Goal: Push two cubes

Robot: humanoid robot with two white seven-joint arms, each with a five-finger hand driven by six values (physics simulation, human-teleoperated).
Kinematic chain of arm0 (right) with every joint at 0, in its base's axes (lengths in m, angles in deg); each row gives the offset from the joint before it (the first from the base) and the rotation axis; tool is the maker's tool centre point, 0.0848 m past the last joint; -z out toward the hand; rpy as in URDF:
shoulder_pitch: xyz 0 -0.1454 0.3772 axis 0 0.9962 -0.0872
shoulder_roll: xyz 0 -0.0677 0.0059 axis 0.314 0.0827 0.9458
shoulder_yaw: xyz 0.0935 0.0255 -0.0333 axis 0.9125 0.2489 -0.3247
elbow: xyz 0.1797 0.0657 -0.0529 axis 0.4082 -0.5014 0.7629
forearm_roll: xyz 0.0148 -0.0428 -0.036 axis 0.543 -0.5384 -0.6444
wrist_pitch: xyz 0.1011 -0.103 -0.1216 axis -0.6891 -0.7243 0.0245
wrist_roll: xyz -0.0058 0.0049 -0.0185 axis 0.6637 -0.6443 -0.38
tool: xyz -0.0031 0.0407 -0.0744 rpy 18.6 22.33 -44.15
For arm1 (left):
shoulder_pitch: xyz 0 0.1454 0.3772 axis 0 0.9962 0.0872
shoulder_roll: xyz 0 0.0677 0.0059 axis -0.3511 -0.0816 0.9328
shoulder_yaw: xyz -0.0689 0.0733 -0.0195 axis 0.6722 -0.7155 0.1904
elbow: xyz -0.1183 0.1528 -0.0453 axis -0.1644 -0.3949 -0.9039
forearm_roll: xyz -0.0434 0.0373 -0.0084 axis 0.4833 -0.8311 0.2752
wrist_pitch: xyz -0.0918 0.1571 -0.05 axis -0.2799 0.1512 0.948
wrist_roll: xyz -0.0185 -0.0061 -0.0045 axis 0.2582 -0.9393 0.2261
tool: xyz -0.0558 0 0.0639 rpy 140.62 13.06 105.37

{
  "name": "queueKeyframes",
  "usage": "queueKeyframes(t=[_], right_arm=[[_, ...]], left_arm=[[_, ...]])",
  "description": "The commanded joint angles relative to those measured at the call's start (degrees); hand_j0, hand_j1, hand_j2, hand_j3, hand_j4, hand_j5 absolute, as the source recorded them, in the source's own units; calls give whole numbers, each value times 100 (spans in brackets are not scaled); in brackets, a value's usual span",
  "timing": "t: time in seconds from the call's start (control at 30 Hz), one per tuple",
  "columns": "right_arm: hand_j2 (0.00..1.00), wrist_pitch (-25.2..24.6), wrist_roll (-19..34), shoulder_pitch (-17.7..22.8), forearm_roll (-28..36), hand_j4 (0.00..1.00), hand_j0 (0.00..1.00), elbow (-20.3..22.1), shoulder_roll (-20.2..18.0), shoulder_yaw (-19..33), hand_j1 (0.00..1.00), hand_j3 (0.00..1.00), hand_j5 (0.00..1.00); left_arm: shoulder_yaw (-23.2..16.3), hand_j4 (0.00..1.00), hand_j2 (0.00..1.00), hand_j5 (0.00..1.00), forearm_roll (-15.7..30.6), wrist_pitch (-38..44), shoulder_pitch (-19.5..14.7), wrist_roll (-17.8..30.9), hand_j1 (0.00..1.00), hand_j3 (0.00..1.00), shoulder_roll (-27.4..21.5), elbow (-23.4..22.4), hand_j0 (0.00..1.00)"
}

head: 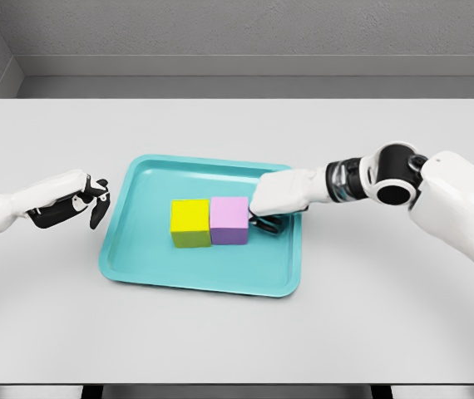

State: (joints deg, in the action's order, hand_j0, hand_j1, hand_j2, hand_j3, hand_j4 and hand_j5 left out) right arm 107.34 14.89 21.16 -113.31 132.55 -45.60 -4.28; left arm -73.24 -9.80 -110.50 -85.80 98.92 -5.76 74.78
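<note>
Right hand against the purple cube, two cubes side by side in the tray

Leftmost, the left hand [75,201] hovers over the bare table [37,316], its dark fingers [97,213] loosely curled and holding nothing. Just right of those fingers lies the near-left edge of a teal tray [204,283], apart from them. Further right, inside the tray, sits a yellow cube [190,223], and touching its right face is a purple cube [229,220]; the two stand in a row near the tray's middle. Neither cube carries any writing or label, and none shows on the tray or the arms. Right of the purple cube, the right hand [277,199] reaches over the tray's right rim, its white back turned upward. Its fingers [264,222] are tucked beneath the palm and press at the purple cube's right face; they grasp nothing, though whether they are fully curled cannot be told. Nothing stands between the left fingers and the cubes but the tray wall.
</note>
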Motion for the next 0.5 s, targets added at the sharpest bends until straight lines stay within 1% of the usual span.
queueKeyframes(t=[0.0, 0.2, 0.27, 0.37, 0.43, 0.47], right_arm=[[10, -14, -1, 0, 26, 10, 10, 0, 21, 1, 10, 10, 10], [11, -14, -1, 0, 26, 11, 11, 8, 29, 10, 11, 11, 11], [11, -14, -1, -9, 26, 11, 11, 0, -23, 54, 11, 11, 11], [11, -14, -1, -149, 43, 11, 11, 17, -93, 124, 11, 11, 11], [11, -14, -1, -149, 43, 11, 11, 17, -304, 564, 11, 11, 11], [11, -14, -1, -132, 52, 11, 11, 8, -506, 897, 11, 11, 11]], left_arm=[[2, 0, 0, 0, 46, 13, 0, -1, 0, 0, 5, 2, 0], [-6, 0, 0, 0, 46, 13, 0, -1, 0, 0, 22, -16, 0], [-6, 0, 0, 0, 46, 13, 0, -1, 0, 0, 57, -16, 0], [-6, 0, 0, 0, 46, 13, 0, -1, 0, 0, 57, -16, 0], [-6, 0, 0, 0, 46, 13, 0, -1, 0, 0, 57, -25, 0], [2, 0, 0, 0, 46, 13, 0, -1, 0, 0, 57, -60, 0]])
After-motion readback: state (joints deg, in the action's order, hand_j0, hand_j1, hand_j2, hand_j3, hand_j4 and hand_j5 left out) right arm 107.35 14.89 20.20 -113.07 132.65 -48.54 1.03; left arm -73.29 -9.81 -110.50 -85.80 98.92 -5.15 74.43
